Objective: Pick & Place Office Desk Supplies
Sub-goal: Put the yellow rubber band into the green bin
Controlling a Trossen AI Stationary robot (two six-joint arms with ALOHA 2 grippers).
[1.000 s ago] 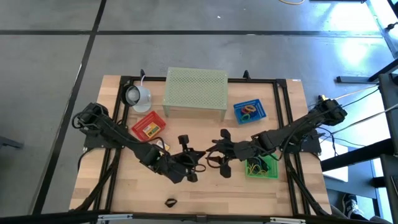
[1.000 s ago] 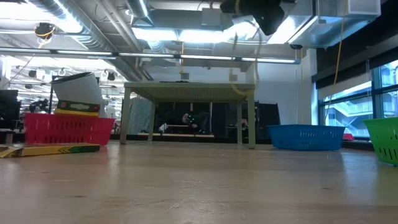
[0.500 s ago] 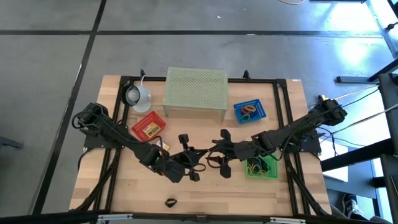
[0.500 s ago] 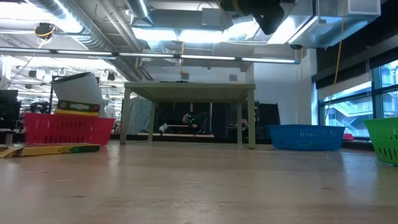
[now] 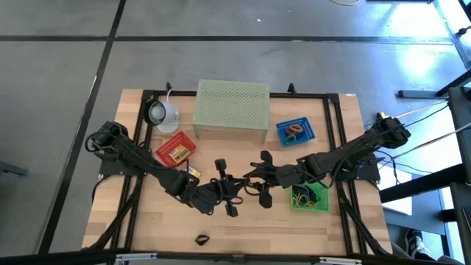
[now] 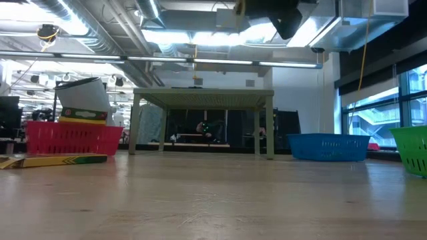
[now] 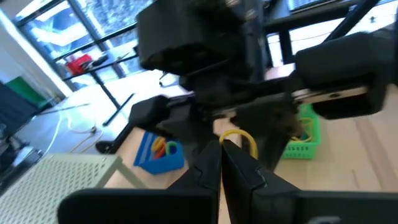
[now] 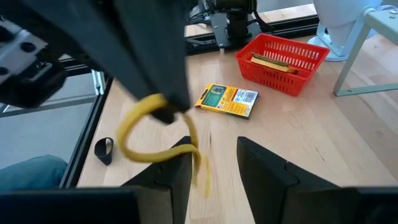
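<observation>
A yellow loop (image 8: 155, 130) hangs in the air above the table's middle, with my left gripper (image 7: 221, 146) shut on it. In the high view my left gripper (image 5: 237, 188) meets my right gripper (image 5: 250, 182) tip to tip. My right gripper (image 8: 212, 149) is open, and the loop's lower part hangs by one of its fingers (image 8: 177, 168). A yellow printed packet (image 8: 227, 99) lies flat on the wood beside the red basket (image 8: 283, 55). A black clip (image 5: 201, 238) lies near the front edge. My left gripper pinches the yellow loop at its top (image 7: 231, 134) between the free ends of its two shut fingers. The loop hangs slack below them, clear of the table. My right gripper: I cannot tell whether its finger touches the loop's lower strand (image 8: 194, 158).
The pale green perforated stand (image 5: 232, 109) is at the back, with a white cup-like thing (image 5: 162, 114) to its left. A blue basket (image 5: 294, 131) with coloured loops sits at the back right. A green basket (image 5: 309, 197) with loops sits under the right arm.
My left gripper has tipped a little upward with the yellow loop and stays shut on it. The right arm has kept still.
</observation>
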